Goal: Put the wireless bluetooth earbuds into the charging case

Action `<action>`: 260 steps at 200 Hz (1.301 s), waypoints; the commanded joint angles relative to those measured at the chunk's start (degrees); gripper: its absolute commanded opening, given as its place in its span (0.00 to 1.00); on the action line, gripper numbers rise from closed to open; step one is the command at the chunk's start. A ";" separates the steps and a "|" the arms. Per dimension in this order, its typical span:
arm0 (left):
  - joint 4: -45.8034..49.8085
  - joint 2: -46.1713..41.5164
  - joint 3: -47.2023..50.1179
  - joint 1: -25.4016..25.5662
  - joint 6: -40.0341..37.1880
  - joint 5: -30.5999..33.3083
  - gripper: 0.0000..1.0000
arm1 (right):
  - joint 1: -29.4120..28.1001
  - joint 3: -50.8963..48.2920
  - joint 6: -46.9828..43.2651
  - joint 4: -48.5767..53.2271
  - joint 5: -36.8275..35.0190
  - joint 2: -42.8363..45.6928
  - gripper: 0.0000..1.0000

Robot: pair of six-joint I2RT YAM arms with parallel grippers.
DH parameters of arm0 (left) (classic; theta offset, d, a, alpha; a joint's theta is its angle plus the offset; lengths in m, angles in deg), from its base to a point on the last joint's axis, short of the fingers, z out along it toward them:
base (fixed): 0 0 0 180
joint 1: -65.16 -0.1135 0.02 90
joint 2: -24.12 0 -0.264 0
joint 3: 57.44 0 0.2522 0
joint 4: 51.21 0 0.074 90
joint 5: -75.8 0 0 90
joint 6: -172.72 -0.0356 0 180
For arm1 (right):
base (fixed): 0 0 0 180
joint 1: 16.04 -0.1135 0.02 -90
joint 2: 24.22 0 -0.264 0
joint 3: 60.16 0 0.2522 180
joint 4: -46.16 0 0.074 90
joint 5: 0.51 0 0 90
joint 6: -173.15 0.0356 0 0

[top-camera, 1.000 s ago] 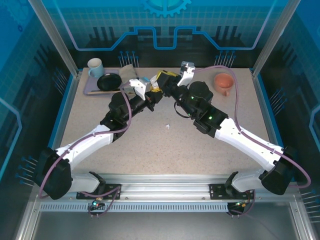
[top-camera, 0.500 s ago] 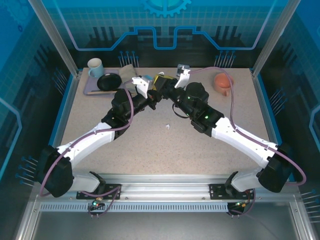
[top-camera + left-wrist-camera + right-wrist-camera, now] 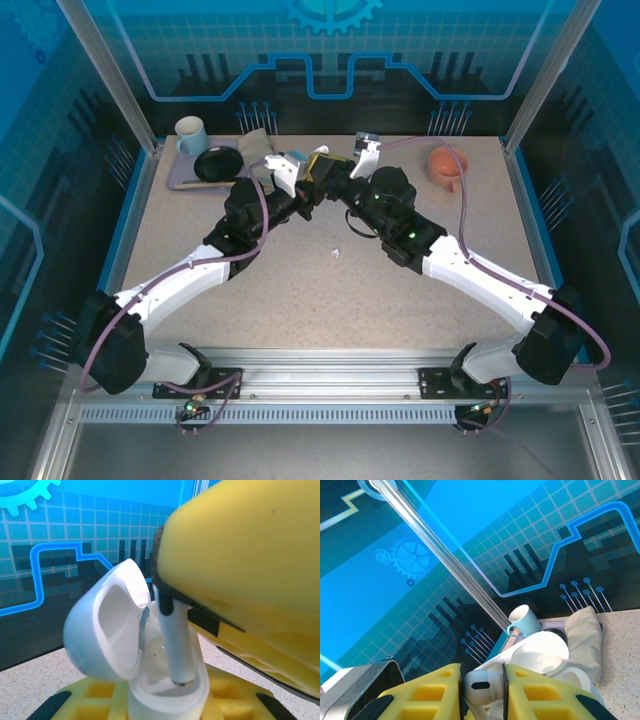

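left fingers (image 3: pixel 100 702): we see them pinching white plastic charging case (image 3: pixel 112 630), lid open | right fingers (image 3: pixel 445 680): pinching white stemmed earbud (image 3: pixel 481 685); stem tip inside case

No word, number or brand is reading legibly anywhere; the blue backdrop (image 3: pixel 200 50) is carrying only drawn signs: a gear emblem (image 3: pixel 332 10) at its top centre, with circuit-style lines (image 3: pixel 330 95) running below it; the white charging case (image 3: pixel 107 630) and the white earbud (image 3: pixel 177 645) are showing plain surfaces, with no mark to be read.
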 commanded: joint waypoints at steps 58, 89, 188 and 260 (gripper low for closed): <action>-2.52 0.18 -2.28 0.55 -0.46 0.95 0.00 | 1.51 -1.75 1.31 -0.72 0.21 -0.12 0.24; -2.62 0.35 -2.49 0.57 -0.50 1.01 0.00 | 1.53 -1.85 1.63 -0.63 1.14 -0.74 0.23; -3.24 0.43 -2.71 0.52 -0.41 1.70 0.00 | -1.08 -2.45 -1.55 0.43 -0.31 -1.49 0.22; -3.41 -0.15 -2.77 0.57 -0.32 1.82 0.00 | -3.56 -4.18 -5.70 -0.05 -4.75 -1.62 0.22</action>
